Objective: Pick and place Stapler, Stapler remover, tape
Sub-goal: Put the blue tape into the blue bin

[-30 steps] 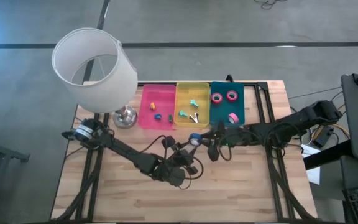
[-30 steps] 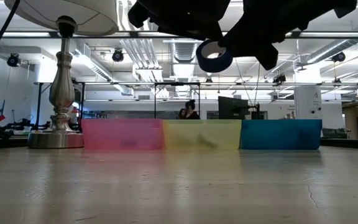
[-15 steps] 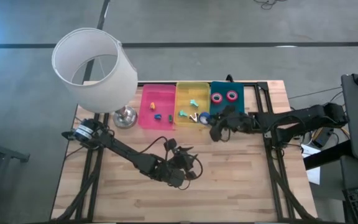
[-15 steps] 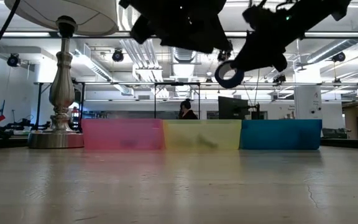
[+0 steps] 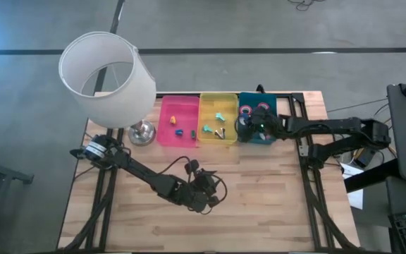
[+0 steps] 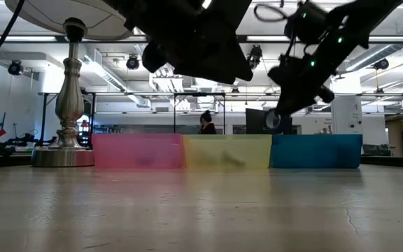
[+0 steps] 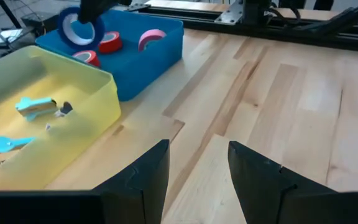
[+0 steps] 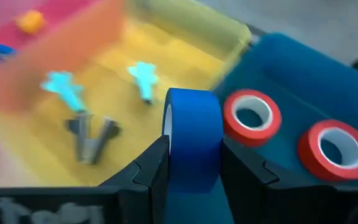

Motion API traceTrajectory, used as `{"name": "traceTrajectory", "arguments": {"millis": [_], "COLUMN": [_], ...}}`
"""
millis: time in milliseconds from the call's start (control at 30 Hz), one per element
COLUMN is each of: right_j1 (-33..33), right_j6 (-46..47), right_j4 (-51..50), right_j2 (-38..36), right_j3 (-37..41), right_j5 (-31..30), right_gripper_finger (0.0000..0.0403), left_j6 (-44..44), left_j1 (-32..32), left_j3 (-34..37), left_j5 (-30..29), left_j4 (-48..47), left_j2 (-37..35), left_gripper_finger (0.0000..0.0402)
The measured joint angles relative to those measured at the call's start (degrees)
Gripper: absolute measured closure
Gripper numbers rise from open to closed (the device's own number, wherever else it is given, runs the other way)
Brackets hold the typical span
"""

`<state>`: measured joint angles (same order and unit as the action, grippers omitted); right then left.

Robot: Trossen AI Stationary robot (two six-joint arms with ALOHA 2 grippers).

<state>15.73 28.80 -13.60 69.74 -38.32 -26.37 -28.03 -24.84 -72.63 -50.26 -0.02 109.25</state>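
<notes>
My right gripper (image 5: 247,127) is shut on a dark blue tape roll (image 8: 191,138) and hangs over the near left part of the blue bin (image 5: 268,135). Two red rolls (image 8: 252,118) (image 8: 330,146) and a pink roll (image 7: 149,38) lie in that bin. The yellow bin (image 5: 218,99) holds cyan pieces (image 8: 64,87) and a dark V-shaped piece (image 8: 91,134). Small coloured pieces (image 5: 177,127) lie in the pink bin (image 5: 177,106). My left gripper (image 7: 197,163) hangs open over the bare table, nearer the front. My right gripper pinches the blue roll by its two flat sides (image 8: 166,134) between its two fingers, the roll's outer band facing the wrist. The fingers slant down from the table's right. The roll stands on edge, lifted clear above the bin (image 6: 273,120).
A table lamp stands at the far left, its base (image 5: 142,132) beside the pink bin and its wide shade (image 5: 104,74) above. The three bins stand side by side along the far edge. Bare wood (image 5: 259,197) lies in front of them.
My right gripper has carried the blue roll from in front of the yellow bin toward the table's far and right edges, to above the blue bin, tipping further down. My left gripper has sunk a little and rolled, still open.
</notes>
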Motion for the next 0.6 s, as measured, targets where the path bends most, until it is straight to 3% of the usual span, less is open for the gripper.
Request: {"name": "traceTrajectory", "arguments": {"millis": [300,433,600], "right_j1": [7.94,9.52,9.85], "right_j6": [0.17,-0.54,-3.23], "right_j4": [0.46,0.48,0.36], "right_j2": [8.19,11.56,12.85], "right_j3": [0.32,0.29,-0.88], "right_j5": [9.23,15.62,17.92], "right_gripper_finger": [0.0280,0.0281,0.0271], "left_j6": [-2.15,-2.17,-2.20], "left_j1": [0.00,0.00,0.00], "left_j3": [1.28,1.45,1.65], "left_j5": [-0.11,-0.12,-0.13], "left_j4": [-0.01,0.00,-0.05], "left_j2": [0.02,0.04,0.07], "left_gripper_finger": [0.0234,0.0234,0.0234]}}
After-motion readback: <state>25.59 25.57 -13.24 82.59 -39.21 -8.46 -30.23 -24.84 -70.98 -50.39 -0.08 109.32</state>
